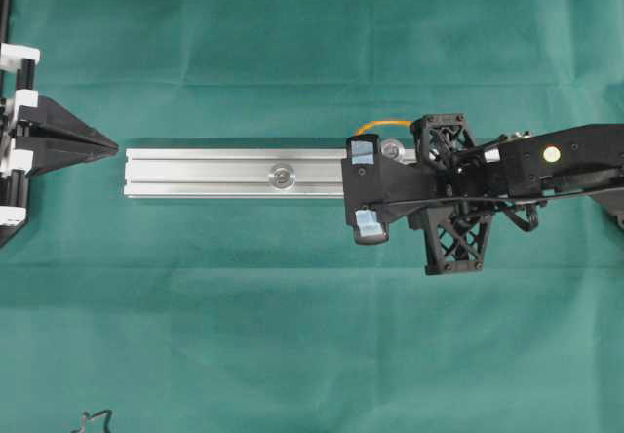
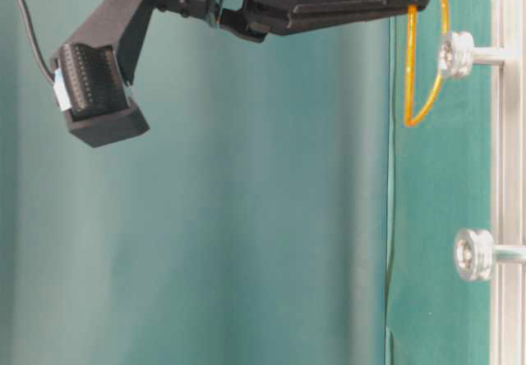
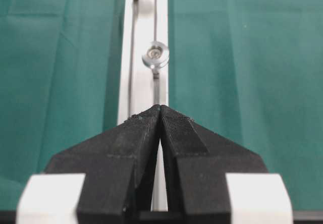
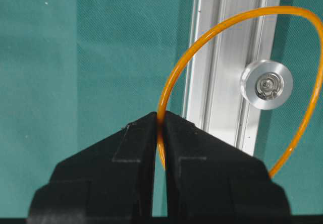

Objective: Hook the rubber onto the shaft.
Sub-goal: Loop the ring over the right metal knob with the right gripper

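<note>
Currently the rubber (image 4: 174, 77) is clamped between the fingertips of the right gripper (image 4: 160, 120), jaws pinched tight on one strand. The rest of the orange loop is seen arcing up and around the near shaft (image 4: 266, 84) in the right wrist view, its knob lying inside the loop outline. Whether the band is actually touching the shaft cannot be told from that view. In the table-level view the rubber (image 2: 423, 77) is shown bowed beside the shaft knob (image 2: 457, 54), the strand passing just by it.

The shaft is mounted on the aluminium rail (image 1: 234, 174), which is laid on the green bench cloth (image 1: 292, 335). A second shaft (image 1: 283, 175) is fixed further along the rail, well apart from the band.

The left gripper (image 3: 160, 109) is held off the far end of the rail, jaws pressed together with nothing between them. It is lined up with the rail length and kept apart from it in the overhead view.
</note>
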